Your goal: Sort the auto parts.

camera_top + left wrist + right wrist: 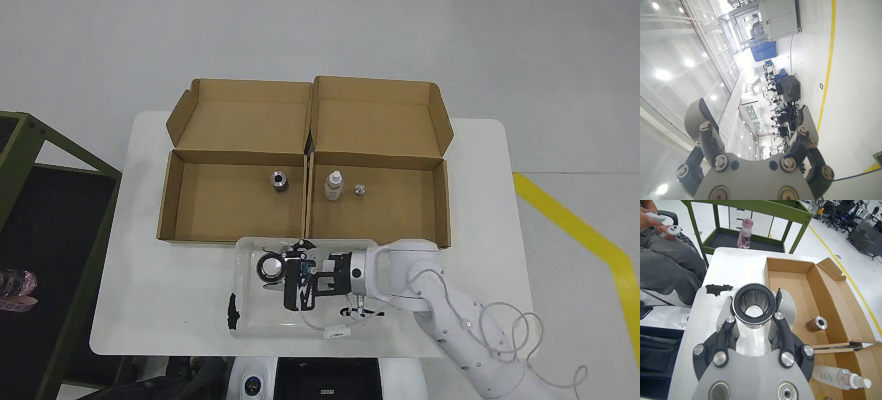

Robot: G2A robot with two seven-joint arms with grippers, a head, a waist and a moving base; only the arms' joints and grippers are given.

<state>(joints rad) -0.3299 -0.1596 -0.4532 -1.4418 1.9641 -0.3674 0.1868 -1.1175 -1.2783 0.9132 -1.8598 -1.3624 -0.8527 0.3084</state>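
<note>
A black-rimmed metal linear bearing (pixel 745 318) (pixel 270 265) stands upright over the white tray (pixel 240 300) at the table's front. My right gripper (pixel 754 295) (pixel 282 272) is shut on it, one finger on each side. A short metal cylinder (pixel 277 180) (pixel 817 324) stands in the left cardboard box (pixel 205 205). The right cardboard box (pixel 400 205) holds a white spray bottle (pixel 335 185) (pixel 838 377) and a small metal part (pixel 360 189). My left gripper (pixel 753 105) points up into the room, open with nothing between its fingers.
Both boxes have their lids folded back toward the table's far edge. Black tape (pixel 719 289) marks the tray's rim. A green cart (pixel 795 217) with a pink bottle (pixel 745 234) stands beside the table's left end.
</note>
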